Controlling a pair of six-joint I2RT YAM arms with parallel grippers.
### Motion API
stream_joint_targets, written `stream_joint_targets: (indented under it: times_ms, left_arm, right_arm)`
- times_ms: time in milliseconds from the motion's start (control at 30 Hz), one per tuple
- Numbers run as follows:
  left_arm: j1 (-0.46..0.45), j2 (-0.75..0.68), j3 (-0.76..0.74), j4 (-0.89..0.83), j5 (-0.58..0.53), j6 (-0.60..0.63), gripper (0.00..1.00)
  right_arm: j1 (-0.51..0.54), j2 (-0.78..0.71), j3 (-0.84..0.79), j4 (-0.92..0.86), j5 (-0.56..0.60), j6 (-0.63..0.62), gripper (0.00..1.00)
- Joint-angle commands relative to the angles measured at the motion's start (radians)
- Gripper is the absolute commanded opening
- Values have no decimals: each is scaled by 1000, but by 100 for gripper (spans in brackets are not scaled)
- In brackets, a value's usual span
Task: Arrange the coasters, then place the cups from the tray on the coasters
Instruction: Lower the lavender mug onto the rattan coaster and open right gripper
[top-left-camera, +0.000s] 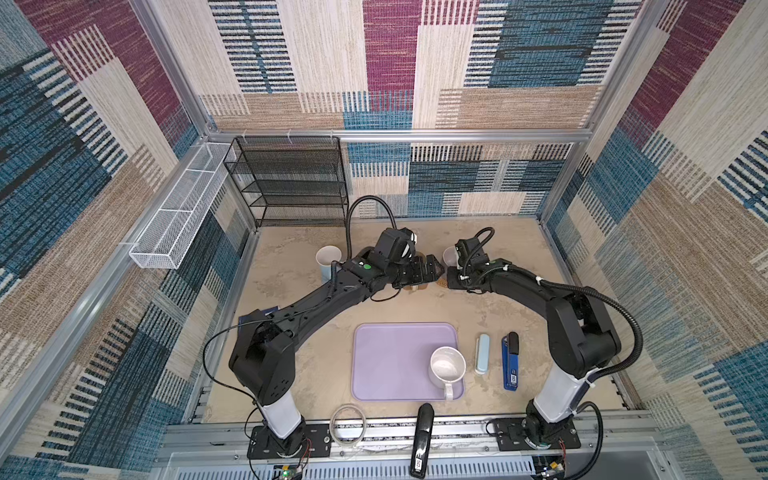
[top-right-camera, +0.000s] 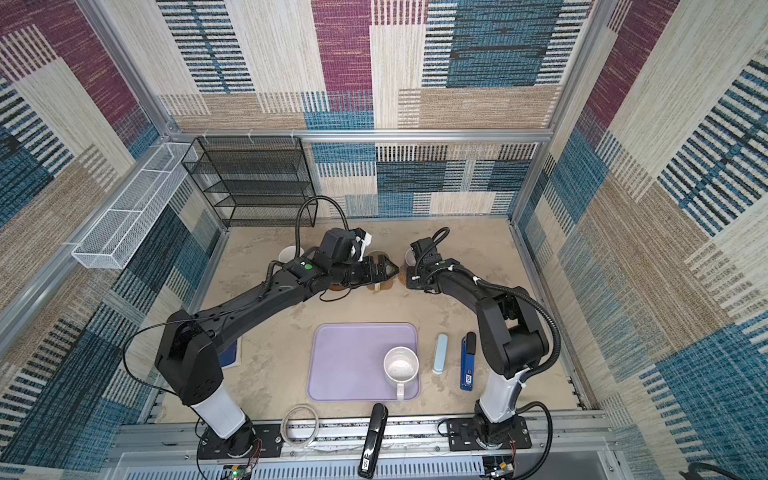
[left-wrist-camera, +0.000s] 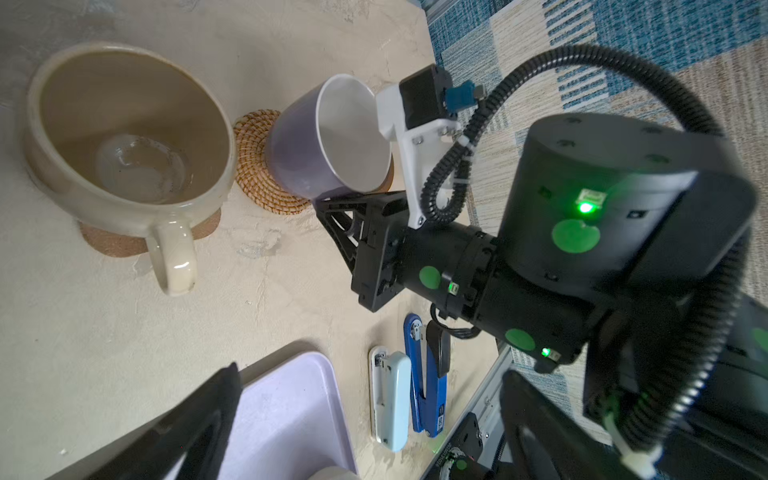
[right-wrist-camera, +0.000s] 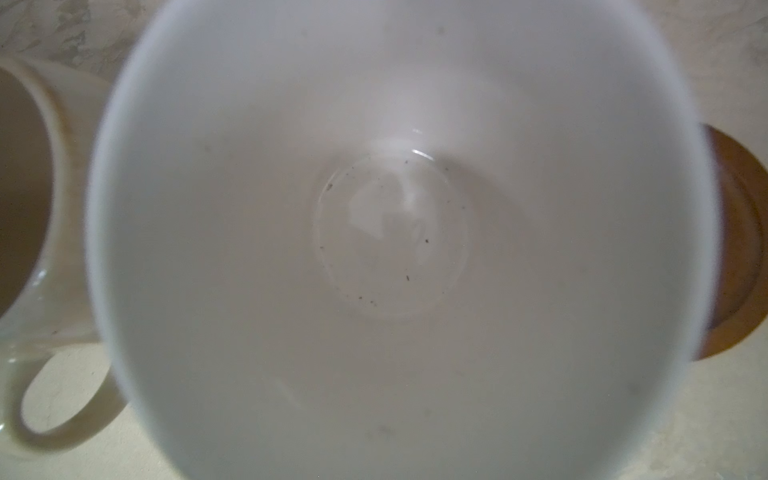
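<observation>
Clamping lavender mug (left-wrist-camera: 299, 162), right jaws; left jaws spread wide.

**What your table is carrying**

You have a mottled beige table (top-left-camera: 519, 249). Toward your front edge lies the lavender tray (top-left-camera: 390, 361), with a pale blue stapler (top-left-camera: 482, 353) just right of it and a dark blue stapler (top-left-camera: 510, 361) right of that. A black mesh rack (top-left-camera: 291, 183) stands in the back left corner. A dark blue book (top-right-camera: 232, 353) lies at the left, only a corner showing. Mid-table, a tan coaster (left-wrist-camera: 112, 245) shows under the beige mug (left-wrist-camera: 124, 124). A rattan coaster (left-wrist-camera: 257, 166) beside it is half hidden by the lavender mug (left-wrist-camera: 299, 158), and a brown wooden disc (right-wrist-camera: 739, 241) lies past that mug. A clear tape ring (top-left-camera: 348, 426) overlaps the front edge.
</observation>
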Motion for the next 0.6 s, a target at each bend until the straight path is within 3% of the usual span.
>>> stream_joint_targets:
  times_ms: [0,567]
  left_arm:
    - [6,10,2,-4,-12,26,100]
    - [8,-5,-42,21,-7,15,100]
  right_arm:
    - [0,17,29,65,40,-6,0]
    - [33,22,36,13,67,3,0]
